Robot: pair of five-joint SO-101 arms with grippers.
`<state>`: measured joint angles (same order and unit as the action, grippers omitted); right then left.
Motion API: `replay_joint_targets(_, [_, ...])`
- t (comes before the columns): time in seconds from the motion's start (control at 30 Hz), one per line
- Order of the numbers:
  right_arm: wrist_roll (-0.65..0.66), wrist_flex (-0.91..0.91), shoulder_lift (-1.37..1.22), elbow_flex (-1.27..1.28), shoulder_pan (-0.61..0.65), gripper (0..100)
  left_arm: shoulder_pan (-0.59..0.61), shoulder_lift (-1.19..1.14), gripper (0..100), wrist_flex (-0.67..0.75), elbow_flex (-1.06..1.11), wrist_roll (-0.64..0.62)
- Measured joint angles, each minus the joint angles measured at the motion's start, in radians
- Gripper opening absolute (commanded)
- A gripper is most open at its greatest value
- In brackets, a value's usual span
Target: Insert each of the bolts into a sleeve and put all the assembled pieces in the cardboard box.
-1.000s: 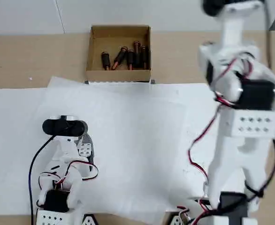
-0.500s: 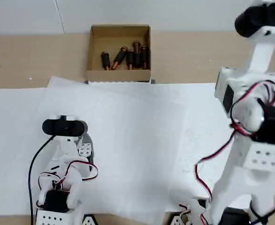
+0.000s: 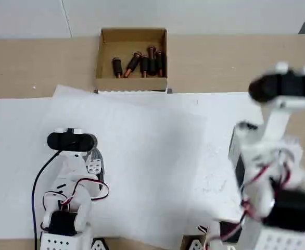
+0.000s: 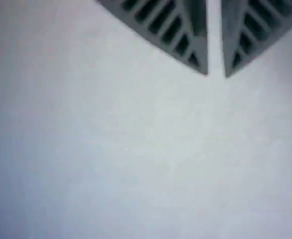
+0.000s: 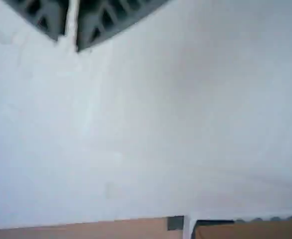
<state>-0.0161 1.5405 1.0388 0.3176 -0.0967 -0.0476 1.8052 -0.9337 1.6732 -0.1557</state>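
The cardboard box [image 3: 133, 82] stands at the back of the table, beyond the white paper. Several assembled pieces [image 3: 141, 63], copper bolts in dark sleeves, lie side by side inside it. My left arm is folded at the near left, its gripper [image 3: 96, 158] pointing down at the paper. In the left wrist view that gripper [image 4: 216, 73] is shut with nothing between its grey ribbed fingers. The right arm [image 3: 275, 156] stands at the near right. Its gripper [image 5: 69, 44] is also shut and empty, well above the paper.
A large white paper sheet [image 3: 157, 156] covers most of the wooden table [image 3: 38, 62]. In the right wrist view the paper's far edge meets a strip of wood [image 5: 86, 230], a dark tape piece [image 5: 176, 222] and a brown cardboard edge [image 5: 250, 231].
The right arm has drawn back from the table's back right toward the near right edge and lowered. The left arm and the box contents have not moved.
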Motion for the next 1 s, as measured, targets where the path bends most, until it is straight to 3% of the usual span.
replay_joint_targets(0.27, [0.014,-0.219,0.488,0.628,0.002,0.3,0.0,0.0,1,0.0,0.0,0.0])
replay_joint_targets(0.4, [0.043,-0.247,0.726,0.89,0.002,0.3,0.0,0.0,1,0.0,0.0,0.0])
replay_joint_targets(0.6, [0.043,-0.298,0.74,1.08,0.002,0.3,0.0,0.0,1,0.0,0.0,0.0])
replay_joint_targets(0.8, [0.043,-0.516,0.761,1.332,0.003,0.4,0.0,0.0,1,0.0,0.0,0.0])
replay_joint_targets(1.0, [0.043,-0.618,0.761,1.35,0.055,0.4,0.0,0.0,1,0.0,0.0,0.0])
